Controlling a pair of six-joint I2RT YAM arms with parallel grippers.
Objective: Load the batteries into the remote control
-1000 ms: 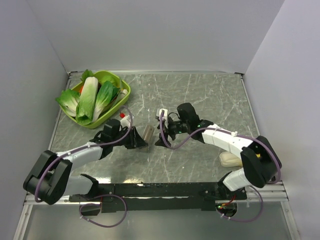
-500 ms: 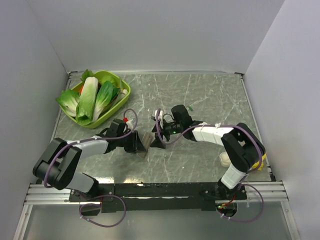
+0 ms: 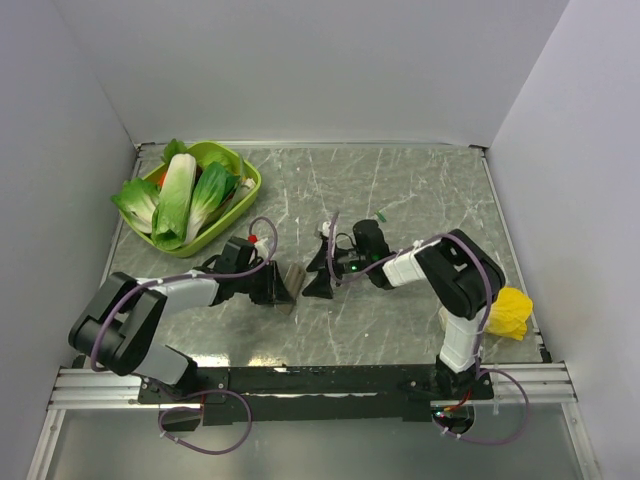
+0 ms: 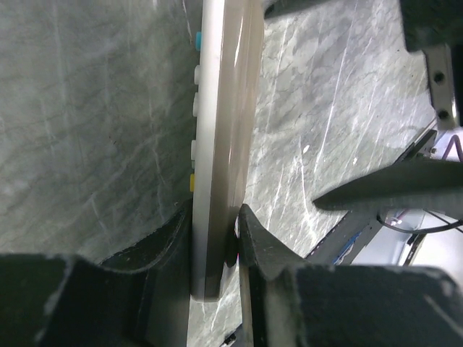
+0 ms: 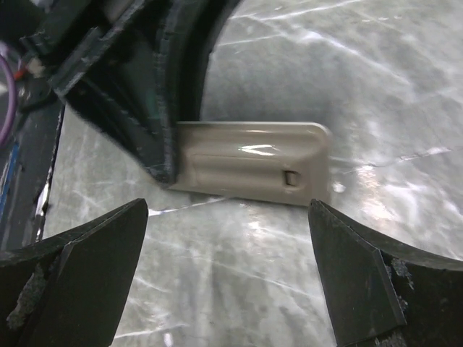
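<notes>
Remote control (image 4: 221,144) edge-on (top cropped)

Upper left: a lime-green tray (image 3: 247,188) stands on the table (image 3: 390,325) and holds leafy green vegetables (image 3: 178,200) with white stalks, laid side by side. A small patch of red (image 3: 161,178) shows among the leaves, too hidden to identify. Lower right: a crumpled yellow object (image 3: 510,312) lies at the table's right edge. The table's surface is grey-green marble with pale veins. Plain pale walls (image 3: 300,70) enclose it at the back and on both sides.
</notes>
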